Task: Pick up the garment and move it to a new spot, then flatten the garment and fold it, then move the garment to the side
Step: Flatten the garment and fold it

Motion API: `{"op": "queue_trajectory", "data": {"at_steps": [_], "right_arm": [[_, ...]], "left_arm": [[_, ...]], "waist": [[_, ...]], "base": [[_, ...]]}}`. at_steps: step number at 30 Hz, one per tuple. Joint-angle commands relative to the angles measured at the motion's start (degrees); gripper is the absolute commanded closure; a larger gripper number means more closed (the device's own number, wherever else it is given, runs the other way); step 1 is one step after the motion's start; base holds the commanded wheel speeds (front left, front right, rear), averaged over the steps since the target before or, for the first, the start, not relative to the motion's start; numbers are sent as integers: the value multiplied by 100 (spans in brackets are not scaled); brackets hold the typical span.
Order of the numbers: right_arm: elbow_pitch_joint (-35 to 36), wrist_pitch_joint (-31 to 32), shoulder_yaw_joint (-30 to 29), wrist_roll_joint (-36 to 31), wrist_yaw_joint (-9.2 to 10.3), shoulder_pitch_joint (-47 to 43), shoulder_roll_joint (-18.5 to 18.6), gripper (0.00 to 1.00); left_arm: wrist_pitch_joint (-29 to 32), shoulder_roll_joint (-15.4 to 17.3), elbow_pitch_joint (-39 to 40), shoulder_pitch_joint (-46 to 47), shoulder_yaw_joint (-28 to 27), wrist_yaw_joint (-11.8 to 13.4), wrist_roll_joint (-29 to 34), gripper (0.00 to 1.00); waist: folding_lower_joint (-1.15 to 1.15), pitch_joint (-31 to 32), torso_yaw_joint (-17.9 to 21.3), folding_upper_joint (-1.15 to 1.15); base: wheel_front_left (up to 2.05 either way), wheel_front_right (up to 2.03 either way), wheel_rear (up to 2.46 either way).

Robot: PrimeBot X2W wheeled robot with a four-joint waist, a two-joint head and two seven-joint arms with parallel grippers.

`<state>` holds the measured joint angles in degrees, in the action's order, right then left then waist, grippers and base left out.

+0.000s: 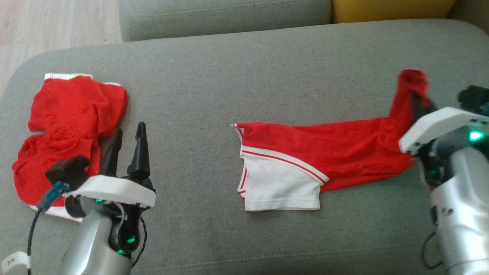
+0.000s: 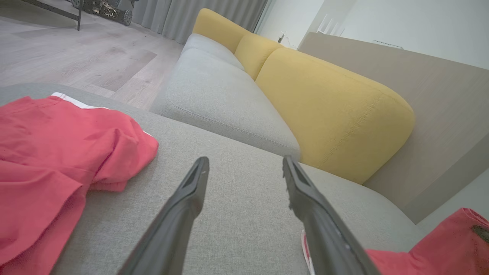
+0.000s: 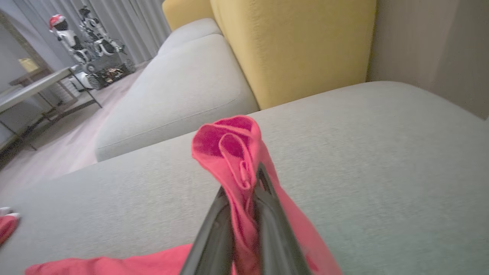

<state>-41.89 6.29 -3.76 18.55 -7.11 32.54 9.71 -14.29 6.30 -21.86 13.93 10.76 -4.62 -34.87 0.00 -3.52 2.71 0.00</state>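
The garment (image 1: 324,152), red with a white striped panel at its left end, lies stretched across the grey cushion (image 1: 229,76). Its right end is lifted off the cushion, pinched in my right gripper (image 1: 418,101). In the right wrist view that gripper (image 3: 244,183) is shut on a bunched red fold (image 3: 229,145) that sticks up past the fingertips. My left gripper (image 1: 130,129) stands open at the lower left, holding nothing, well to the left of the garment. The left wrist view shows its fingers (image 2: 244,160) spread above bare cushion, with a corner of the garment (image 2: 439,248) at lower right.
A second red garment (image 1: 68,126) lies crumpled at the cushion's left end, just left of my left gripper, also seen as the red cloth (image 2: 49,152). Behind are a grey sofa seat (image 1: 225,15), a yellow cushion (image 1: 393,7) and wooden floor (image 1: 57,23).
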Motion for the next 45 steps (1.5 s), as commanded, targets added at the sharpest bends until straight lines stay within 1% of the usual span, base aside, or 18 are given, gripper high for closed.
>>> {"op": "queue_trajectory", "data": {"at_steps": [1,8,11,14,17,18,19,22,25,26,27,28,32,34,37,39,41,45], "right_arm": [[469,131,246,188,-37,-18,-143,100],[1763,699,796,1023,-37,-675,-574,100],[2143,756,1134,1314,-37,-898,-659,100],[2362,649,1598,1707,-37,-1048,-678,100],[2409,400,2143,2119,-37,-1098,-680,100],[2409,400,2143,2119,-37,-1098,-680,100],[2374,308,2319,2183,-37,-1086,-681,100],[2145,48,2766,2302,-37,-1016,-681,100],[1788,-193,3061,2479,-37,-909,-682,100],[1652,-276,3145,2516,-37,-859,-682,92],[1528,-374,3231,2543,-37,-805,-682,39],[1426,-457,3319,2635,-37,-760,-682,0],[1414,-725,3786,3528,-37,-630,-682,0],[1394,-919,3893,3964,-37,-537,-682,0],[1117,-1233,3892,4200,-37,-342,-682,0],[867,-1388,3847,4130,-37,-195,-682,0],[587,-1543,3783,3766,-37,-20,-670,0],[309,-1778,3626,2971,-37,166,-373,0]], "left_arm": [[-71,63,187,161,-213,-34,76,0],[-71,26,187,134,-226,-44,70,0],[-71,15,168,136,-223,-59,66,0],[-71,-1,139,159,-209,-76,62,0],[-71,-21,112,198,-203,-90,49,0],[-71,-21,112,198,-203,-90,49,0],[-71,-26,104,211,-203,-94,49,0],[-71,-41,69,258,-169,-114,65,0],[-71,-47,29,306,-165,-133,70,0],[-71,-43,14,316,-177,-135,74,0],[-71,-43,-3,325,-190,-137,78,0],[-71,-45,-17,333,-199,-140,82,0],[-71,-66,-94,336,-230,-152,80,0],[-71,-83,-134,321,-229,-161,88,0],[-71,-113,-176,288,-230,-174,110,0],[-71,-133,-193,265,-243,-180,116,0],[-71,-150,-193,247,-262,-185,124,0],[-71,-194,-138,207,-273,-201,147,0]], "waist": [[0,18,26,0],[0,5,19,0],[0,-28,-3,0],[0,-72,-53,0],[0,-143,-105,0],[0,-143,-105,0],[0,-170,-120,0],[0,-252,-187,0],[0,-319,-242,0],[0,-341,-257,0],[0,-362,-271,0],[0,-378,-284,0],[0,-412,-317,0],[0,-407,-313,0],[0,-355,-293,0],[0,-313,-262,0],[0,-269,-218,0],[0,-183,-156,0]], "base": [[0,0,0],[0,0,0],[0,0,0],[0,0,0],[0,0,0],[0,0,0],[0,0,0],[0,0,0],[0,0,0],[0,0,0],[0,0,0],[0,0,0],[0,0,0],[0,0,0],[0,0,0],[0,0,0],[0,0,0],[0,0,0]]}}
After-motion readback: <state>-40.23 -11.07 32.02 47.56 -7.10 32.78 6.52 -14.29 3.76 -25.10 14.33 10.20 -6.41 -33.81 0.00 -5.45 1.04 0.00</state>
